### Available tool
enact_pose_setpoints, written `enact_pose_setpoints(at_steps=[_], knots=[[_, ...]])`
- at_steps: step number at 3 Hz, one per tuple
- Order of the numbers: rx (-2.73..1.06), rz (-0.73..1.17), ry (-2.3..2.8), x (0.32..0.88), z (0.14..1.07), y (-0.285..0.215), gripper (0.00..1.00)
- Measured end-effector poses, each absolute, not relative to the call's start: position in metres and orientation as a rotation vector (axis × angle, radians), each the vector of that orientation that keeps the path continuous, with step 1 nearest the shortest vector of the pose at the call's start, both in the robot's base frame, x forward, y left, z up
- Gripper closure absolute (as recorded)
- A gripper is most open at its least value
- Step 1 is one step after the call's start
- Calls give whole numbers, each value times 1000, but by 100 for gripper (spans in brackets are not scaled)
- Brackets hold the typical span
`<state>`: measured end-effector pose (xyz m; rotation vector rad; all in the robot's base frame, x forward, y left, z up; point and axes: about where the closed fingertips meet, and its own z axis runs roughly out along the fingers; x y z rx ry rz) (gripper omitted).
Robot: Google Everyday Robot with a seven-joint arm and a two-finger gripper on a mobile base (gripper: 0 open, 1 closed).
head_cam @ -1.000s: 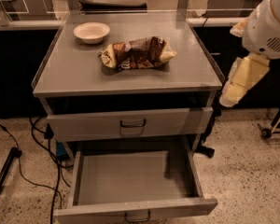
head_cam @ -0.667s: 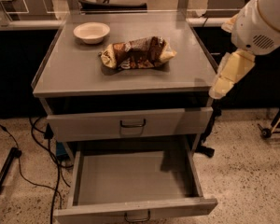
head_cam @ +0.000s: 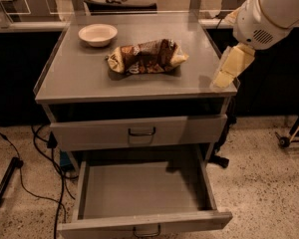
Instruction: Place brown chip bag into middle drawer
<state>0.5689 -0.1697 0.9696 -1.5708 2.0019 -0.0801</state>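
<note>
arm [head_cam: 271, 9]: bulky rounded white shell | housing: small dark slotted vent grille [head_cam: 261, 35] | claw [head_cam: 224, 76]: pale cream-yellow, blocky, tapering; over the counter's [head_cam: 79, 78] right front corner

Speckled stone floor [head_cam: 269, 183] in warm, dim light; black cables [head_cam: 40, 153] trail at the left, a wheeled stand [head_cam: 289, 137] at the right. Dark panels [head_cam: 15, 73] run behind the grey cabinet [head_cam: 89, 133]. The tool [head_cam: 229, 68] hangs over the worktop [head_cam: 79, 73] at its right edge.
</note>
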Motion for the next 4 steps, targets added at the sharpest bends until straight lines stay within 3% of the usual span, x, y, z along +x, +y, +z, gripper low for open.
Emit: enact_pose_setpoints(at_steps=[4], knots=[[-1498, -57, 1838, 654, 955, -124, 0]])
